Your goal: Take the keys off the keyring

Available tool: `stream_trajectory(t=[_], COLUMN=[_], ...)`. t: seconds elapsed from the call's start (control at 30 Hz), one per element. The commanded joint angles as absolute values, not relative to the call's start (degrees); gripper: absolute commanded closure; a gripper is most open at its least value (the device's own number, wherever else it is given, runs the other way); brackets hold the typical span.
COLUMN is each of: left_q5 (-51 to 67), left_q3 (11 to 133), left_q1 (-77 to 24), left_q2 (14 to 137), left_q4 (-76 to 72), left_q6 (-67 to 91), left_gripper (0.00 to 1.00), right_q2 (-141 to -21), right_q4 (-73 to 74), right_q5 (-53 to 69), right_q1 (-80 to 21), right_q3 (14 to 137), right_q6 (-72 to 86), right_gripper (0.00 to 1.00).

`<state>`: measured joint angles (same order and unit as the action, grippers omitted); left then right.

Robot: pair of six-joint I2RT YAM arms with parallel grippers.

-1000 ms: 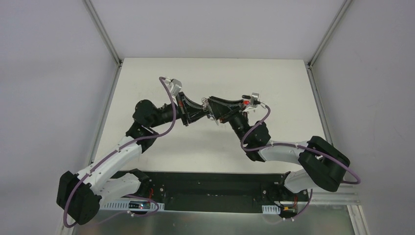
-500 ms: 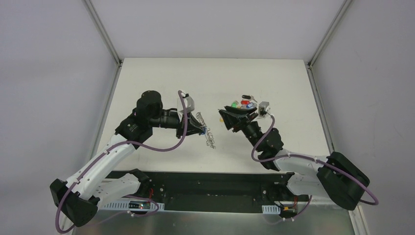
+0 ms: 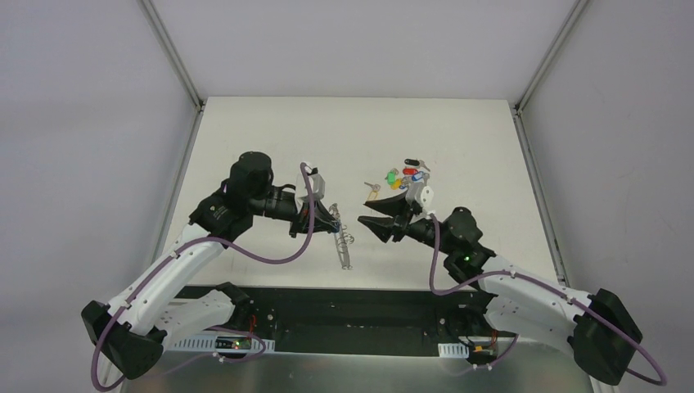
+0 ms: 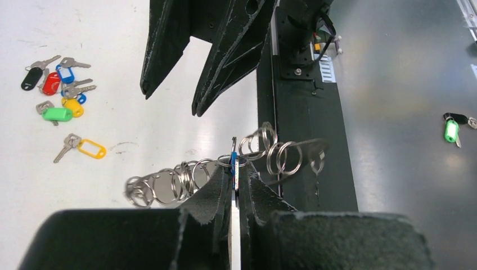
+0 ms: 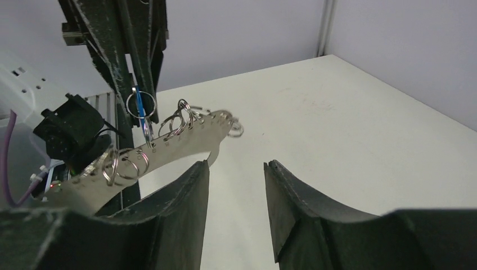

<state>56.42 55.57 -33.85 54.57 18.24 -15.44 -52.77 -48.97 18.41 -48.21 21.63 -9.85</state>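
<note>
The keyring is a grey metal strip with a fringe of small split rings. It also shows in the left wrist view and the right wrist view. My left gripper is shut on a blue-headed key that hangs on one ring, and the strip dangles from it. My right gripper is open and empty, its tips just right of the strip's end. Loose keys with coloured tags lie in a pile on the table, also seen in the left wrist view.
A yellow-tagged key lies apart from the pile. A green-tagged key lies on the grey metal surface beyond the black base rail. Aluminium frame posts stand at the table's far corners.
The grippers, together a second ago, drew apart. The right gripper drew back a little to the right, then lowered near the keyring, open. The left gripper kept the keyring and lowered slightly.
</note>
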Motion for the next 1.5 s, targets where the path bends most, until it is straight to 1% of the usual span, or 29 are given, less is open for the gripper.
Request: stream_trajectory(t=[0.0,0.2,0.47,0.63,0.77,0.97,1.1,1.2,1.33,1.47], left_q5=[59.74,59.33,54.42,51.54,50.72,49.19,48.06,47.54,47.11,46.91], left_q3=[58.25,58.35,59.56,60.26,60.93,61.58,61.93,62.11,62.02,62.01], left_q1=[-35.08,-36.4,-38.24,-39.23,-40.17,-41.5,-42.2,-42.42,-42.54,-42.7], left_q2=[53.82,53.99,54.9,55.36,55.82,56.51,56.78,56.77,56.68,56.72], left_q4=[18.31,19.92,22.77,24.3,25.17,25.96,26.31,26.7,27.14,27.33], left_q6=[-19.68,-23.45,-27.43,-29.5,-30.6,-31.91,-32.52,-32.92,-33.22,-33.63], left_gripper=[1.0,1.0,1.0,1.0,1.0,1.0,1.0,1.0,1.0,1.0], right_q2=[-50.53,-51.46,-52.46,-51.81,-52.25,-53.85,-54.87,-54.13,-51.59,-50.51], right_q4=[-40.7,-38.22,-37.35,-34.07,-33.57,-33.31,-33.31,-33.31,-32.02,-29.72], right_q5=[27.08,31.04,37.84,40.42,39.54,37.24,36.92,34.8,33.39,34.26], right_q1=[-48.03,-48.07,-48.16,-48.32,-48.92,-50.04,-51.13,-51.7,-51.8,-52.2], right_q3=[27.45,30.84,32.76,33.93,34.37,35.63,36.04,35.61,34.85,35.14], right_q6=[-16.45,-17.26,-15.11,-14.68,-14.99,-15.59,-15.76,-16.49,-17.41,-17.53], right_gripper=[0.54,0.57,0.58,0.59,0.61,0.66,0.67,0.67,0.63,0.64])
